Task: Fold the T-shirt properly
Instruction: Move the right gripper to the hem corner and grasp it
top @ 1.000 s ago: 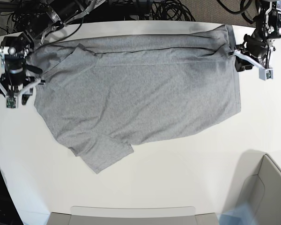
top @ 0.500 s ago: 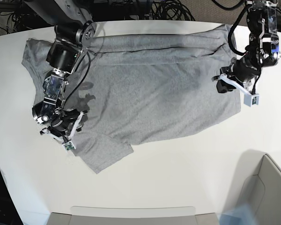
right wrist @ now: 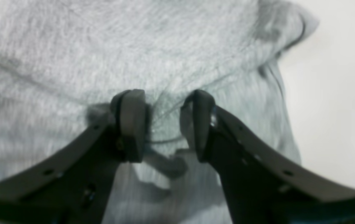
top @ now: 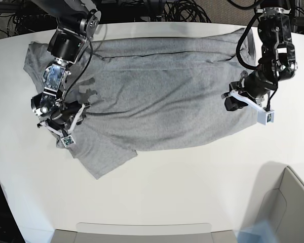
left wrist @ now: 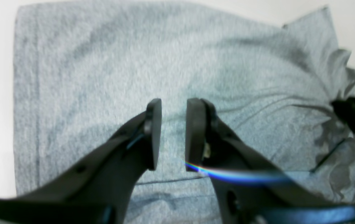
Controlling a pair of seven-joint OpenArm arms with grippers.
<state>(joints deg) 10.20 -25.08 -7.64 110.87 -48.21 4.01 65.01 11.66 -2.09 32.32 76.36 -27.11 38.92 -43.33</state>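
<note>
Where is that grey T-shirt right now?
In the base view, the T-shirt lies spread across the far half of the white table, between the right gripper and the left gripper.

Base view is bright and evenly lit from overhead, white tabletop [top: 192, 172] close to blown out, with soft dark shadows under both arms on the T-shirt [top: 162, 96]. Straight edges bow a bit toward the corners, so there's some wide-angle distortion. Left wrist view is soft all over; the fingers [left wrist: 154, 133] up close are fuzzy and a rainbow flare streak cuts across the lower part. Right wrist view is smeary too, fabric weave blurred, fingers [right wrist: 131, 124] casting a dark shadow beneath them.
</note>
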